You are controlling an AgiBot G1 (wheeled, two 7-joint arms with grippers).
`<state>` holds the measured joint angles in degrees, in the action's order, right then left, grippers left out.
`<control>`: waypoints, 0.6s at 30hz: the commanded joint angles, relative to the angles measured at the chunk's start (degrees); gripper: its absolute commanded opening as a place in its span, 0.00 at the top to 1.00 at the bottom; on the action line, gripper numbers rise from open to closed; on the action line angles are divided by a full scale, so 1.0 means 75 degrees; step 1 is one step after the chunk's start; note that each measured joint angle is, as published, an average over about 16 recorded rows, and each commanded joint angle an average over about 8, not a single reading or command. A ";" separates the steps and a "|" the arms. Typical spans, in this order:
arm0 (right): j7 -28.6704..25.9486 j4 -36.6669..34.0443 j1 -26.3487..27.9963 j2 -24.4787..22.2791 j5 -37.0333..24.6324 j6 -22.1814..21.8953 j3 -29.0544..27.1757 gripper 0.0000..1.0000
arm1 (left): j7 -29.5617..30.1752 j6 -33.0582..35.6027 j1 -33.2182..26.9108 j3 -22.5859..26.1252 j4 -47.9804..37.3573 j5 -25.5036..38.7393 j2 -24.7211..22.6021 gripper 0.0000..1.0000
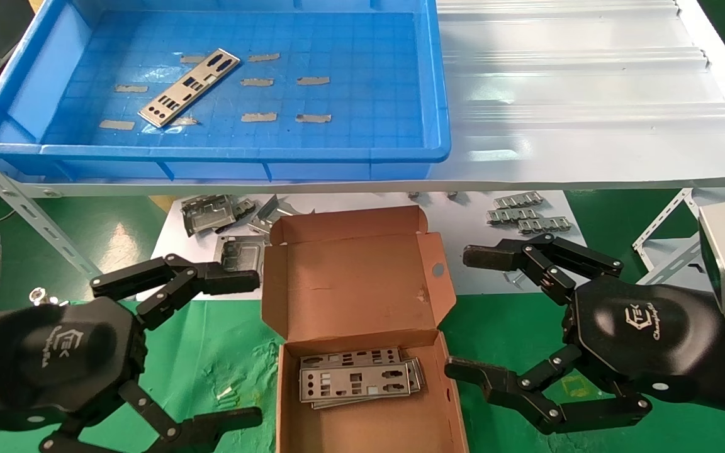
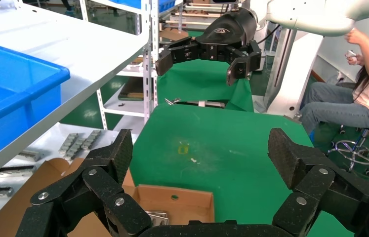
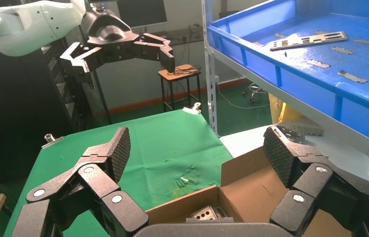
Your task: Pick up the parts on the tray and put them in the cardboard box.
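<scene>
One silver part (image 1: 189, 87) lies slantwise on the floor of the blue tray (image 1: 211, 153) on the upper shelf; it shows in the right wrist view too (image 3: 308, 40). Below, the cardboard box (image 1: 350, 277) stands with its lid up, and a few parts (image 1: 359, 377) are stacked inside it. My left gripper (image 1: 246, 349) hovers open just left of the box with nothing in it. On the other side my right gripper (image 1: 466, 311) is open and holds nothing either. Each wrist view looks across the box (image 2: 172, 202) (image 3: 261, 192) between wide-apart fingers (image 2: 123, 150) (image 3: 118, 148).
Bent grey frames (image 1: 211, 214) and ribbed metal strips (image 1: 526, 214) lie on the white sheet behind the box. A white corrugated panel (image 1: 576, 82) fills the shelf right of the tray. Green cloth (image 1: 211, 365) covers the table. A seated person (image 2: 365, 84) is off to the side.
</scene>
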<state>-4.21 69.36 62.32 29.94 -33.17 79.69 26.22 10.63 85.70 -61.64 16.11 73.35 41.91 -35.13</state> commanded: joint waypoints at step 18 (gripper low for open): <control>0.0000 0.0000 0.0000 0.0000 0.0000 0.0000 0.0000 0.00 | 0.0000 0.0000 0.0000 0.0000 0.0000 0.0000 0.0000 0.00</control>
<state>-4.21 69.36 62.32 29.94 -33.17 79.69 26.22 10.63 85.70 -61.64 16.11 73.35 41.91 -35.13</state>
